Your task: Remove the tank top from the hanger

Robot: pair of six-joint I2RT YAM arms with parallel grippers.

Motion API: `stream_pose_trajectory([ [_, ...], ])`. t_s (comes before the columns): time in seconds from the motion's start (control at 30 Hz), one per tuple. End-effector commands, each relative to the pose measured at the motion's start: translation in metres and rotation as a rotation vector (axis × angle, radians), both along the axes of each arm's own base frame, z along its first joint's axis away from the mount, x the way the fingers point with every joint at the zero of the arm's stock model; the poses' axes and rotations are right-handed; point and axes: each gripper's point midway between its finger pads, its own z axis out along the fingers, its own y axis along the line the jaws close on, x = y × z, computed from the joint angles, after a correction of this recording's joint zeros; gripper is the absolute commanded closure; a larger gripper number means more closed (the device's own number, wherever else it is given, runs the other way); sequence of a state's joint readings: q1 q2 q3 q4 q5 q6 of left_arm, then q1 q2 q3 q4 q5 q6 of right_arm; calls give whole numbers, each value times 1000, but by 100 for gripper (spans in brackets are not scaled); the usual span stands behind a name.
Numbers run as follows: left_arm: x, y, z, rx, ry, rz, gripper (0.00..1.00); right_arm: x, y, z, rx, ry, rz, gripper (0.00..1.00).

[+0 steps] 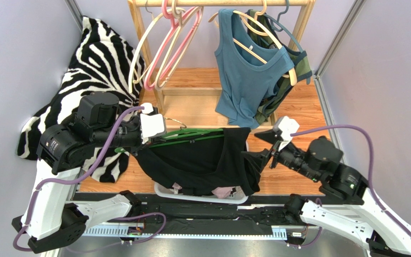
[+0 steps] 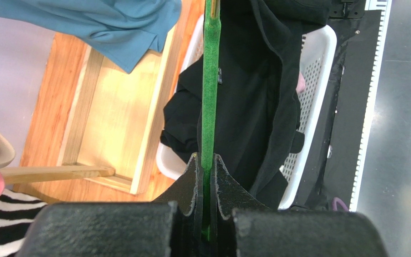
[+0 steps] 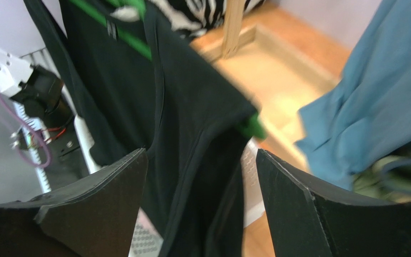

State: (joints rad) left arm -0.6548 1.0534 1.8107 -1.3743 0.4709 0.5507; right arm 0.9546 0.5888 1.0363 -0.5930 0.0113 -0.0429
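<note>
Left claw (image 2: pixel 206 160) right up close, pinched tight on the thin green hanger (image 2: pixel 210 80), which runs straight out from between its fingers. Black tank top (image 2: pixel 245 107) is draped over that hanger, hanging down into the white laundry basket (image 2: pixel 315 53) below. Over on the right, the right claw (image 3: pixel 202 152) stands wide, a fold of the black top hanging in the gap between its fingers, and neither one is pressing on it that I can see. The hanger's green tip pokes out just past the fabric's edge. Behind, a blue tank top (image 1: pixel 245 75) hangs from the wooden rack (image 1: pixel 223 2), and a zebra-print cloth (image 1: pixel 98 59) is slumped at the left.
</note>
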Motion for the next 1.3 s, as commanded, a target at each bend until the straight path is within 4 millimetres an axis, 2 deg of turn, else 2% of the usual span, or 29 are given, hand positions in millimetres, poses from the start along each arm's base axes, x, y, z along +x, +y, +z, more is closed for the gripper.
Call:
stream_pose_trajectory([
  [0.0,3,-3,24,-64,-57,9,100,-10,11,-13,96,131,29,21],
  [0.1,3,-4,27,-73,-57,7,100,-9,14,-16,104,135,31,22],
  [0.23,0,-4,29,-84,-52,4,100,-2,24,-10,134,114,34,23],
  [0.33,0,-3,28,-84,-48,7,100,1,32,-1,157,103,48,38],
  [0.37,1,-3,28,-85,-47,13,100,4,38,-2,149,111,52,49],
  [0.47,1,-1,30,-92,-51,23,100,4,46,6,153,115,76,68],
  [0.53,1,1,32,-95,-59,29,100,4,46,12,155,111,79,77],
  [0.57,0,2,32,-96,-62,33,100,4,46,13,154,110,79,86],
  [0.63,0,6,33,-99,-69,45,100,3,42,17,155,101,72,97],
  [0.67,-1,7,34,-102,-72,45,100,3,37,24,166,91,58,100],
  [0.73,-2,10,35,-106,-79,58,100,1,29,30,155,70,47,100],
  [0.77,-2,12,34,-106,-79,63,100,2,22,43,171,44,24,100],
  [0.93,-4,21,31,-96,-101,84,100,11,-21,73,169,-64,-132,100],
  [1.07,-15,22,35,-112,-93,58,100,41,-50,83,129,-123,-363,100],
  [1.17,-26,24,31,-107,-84,23,100,59,-54,85,80,-146,-454,100],
  [1.27,-34,28,29,-109,-86,19,100,69,-48,82,48,-152,-478,100],
])
